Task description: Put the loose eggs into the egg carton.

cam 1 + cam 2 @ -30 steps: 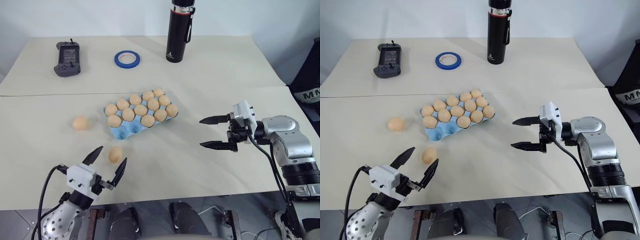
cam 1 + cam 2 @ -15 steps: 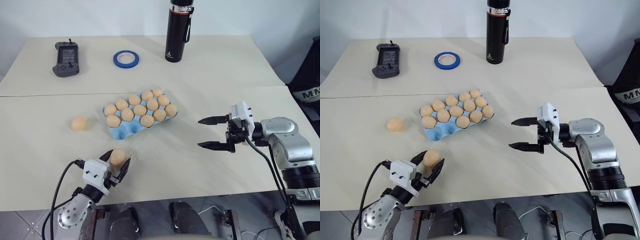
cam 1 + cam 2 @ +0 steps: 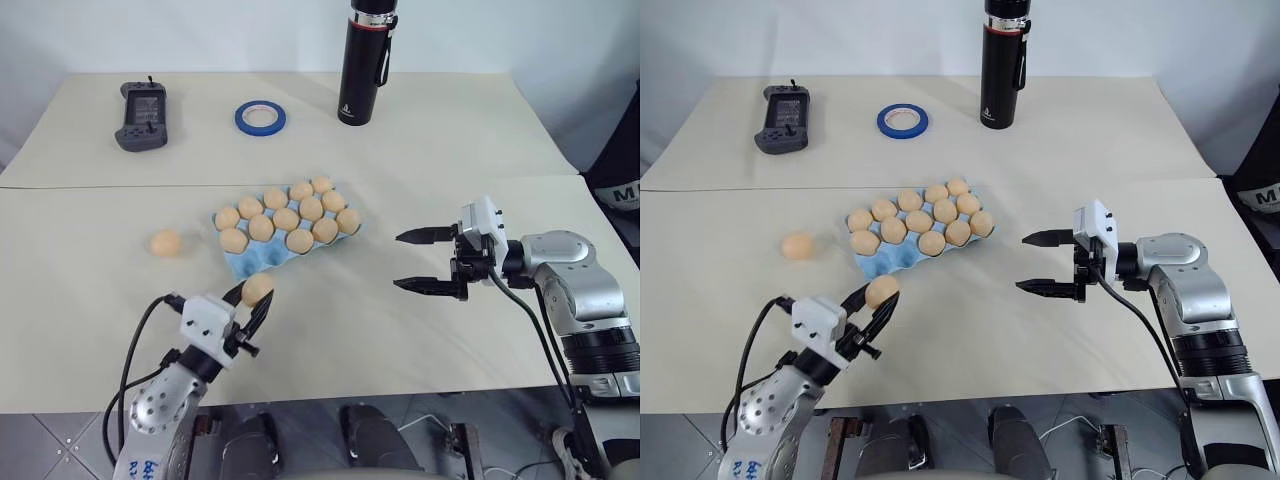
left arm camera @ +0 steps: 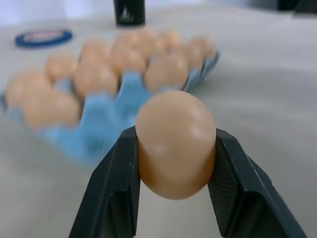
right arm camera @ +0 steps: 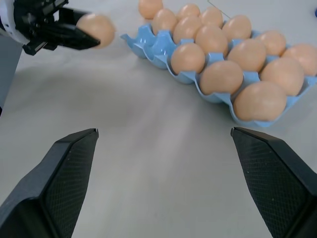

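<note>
So far out on the left there's one loose egg sitting by itself on the table, well apart from everything, not dealt with yet. Next over, the left gripper is clamped on another egg, lifted off the table and just short of the egg carton, front edge side. The carton's mostly full, and just the left end of the row of pockets nearest the robot looks empty, so I'd guess two eggs left to drop in. Over on the right, the right gripper hangs spread wide with nothing in it.
</note>
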Controlling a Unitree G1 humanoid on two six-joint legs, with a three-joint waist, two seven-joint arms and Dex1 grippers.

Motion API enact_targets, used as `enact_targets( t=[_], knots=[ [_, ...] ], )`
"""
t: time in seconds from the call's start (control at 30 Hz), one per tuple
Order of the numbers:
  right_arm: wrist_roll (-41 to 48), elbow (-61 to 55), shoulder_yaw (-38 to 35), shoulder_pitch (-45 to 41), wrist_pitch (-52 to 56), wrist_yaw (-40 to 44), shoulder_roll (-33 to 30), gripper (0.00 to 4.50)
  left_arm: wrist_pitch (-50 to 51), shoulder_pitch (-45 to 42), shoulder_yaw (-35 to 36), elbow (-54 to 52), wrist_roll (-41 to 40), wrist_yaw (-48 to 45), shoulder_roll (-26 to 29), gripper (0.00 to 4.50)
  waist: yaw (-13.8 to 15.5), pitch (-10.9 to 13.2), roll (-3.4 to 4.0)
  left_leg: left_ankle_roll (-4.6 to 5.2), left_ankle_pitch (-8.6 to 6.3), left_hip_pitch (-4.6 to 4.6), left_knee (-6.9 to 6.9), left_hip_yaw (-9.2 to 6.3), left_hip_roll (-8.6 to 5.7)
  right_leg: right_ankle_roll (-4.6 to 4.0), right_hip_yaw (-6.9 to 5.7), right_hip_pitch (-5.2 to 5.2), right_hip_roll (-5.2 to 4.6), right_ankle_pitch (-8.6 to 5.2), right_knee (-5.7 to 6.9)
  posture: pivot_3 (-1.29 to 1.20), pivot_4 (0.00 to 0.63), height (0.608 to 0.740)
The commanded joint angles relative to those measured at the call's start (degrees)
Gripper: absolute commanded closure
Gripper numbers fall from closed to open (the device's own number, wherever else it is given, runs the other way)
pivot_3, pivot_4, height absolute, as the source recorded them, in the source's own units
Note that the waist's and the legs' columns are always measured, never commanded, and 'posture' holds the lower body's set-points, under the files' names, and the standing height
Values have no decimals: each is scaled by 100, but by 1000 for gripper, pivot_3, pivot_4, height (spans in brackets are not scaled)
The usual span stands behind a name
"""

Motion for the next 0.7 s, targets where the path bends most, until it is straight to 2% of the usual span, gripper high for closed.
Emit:
enact_targets(
  t=[0.03, 0.23, 0.47, 0.7],
  knots=[
    [112, -216, -249, 83, -25, -51, -86, 0, 505, -531, -29, -239, 32, 464, -218, 2978, 19, 0, 0, 0, 0, -1, 2, 0, 0, 1, -1, -2, 2, 0, 3, 0, 150, 740],
    [273, -489, -526, 458, 21, -68, -199, 0, 777, -1712, -85, 432, 277, 596, -143, 2978, 162, 3, 5, -5, 3, 0, 18, 0, 2, 10, -1, -11, 14, 4, 34, 0, 150, 740],
    [299, -740, -626, 693, 82, -273, -176, 0, 635, -2102, -87, 1045, 351, 488, 29, 2978, 162, 3, 7, -6, 4, 2, 32, 10, 7, 11, 1, -15, 15, 5, 50, 0, 150, 740],
    [317, -792, -605, 771, 85, -415, -128, 0, 619, -2154, -141, 1042, 283, 228, 192, 730, 176, 3, 7, -6, 4, 0, 36, 12, 6, 10, 2, -15, 13, 5, 53, 0, 150, 740]
  ],
)
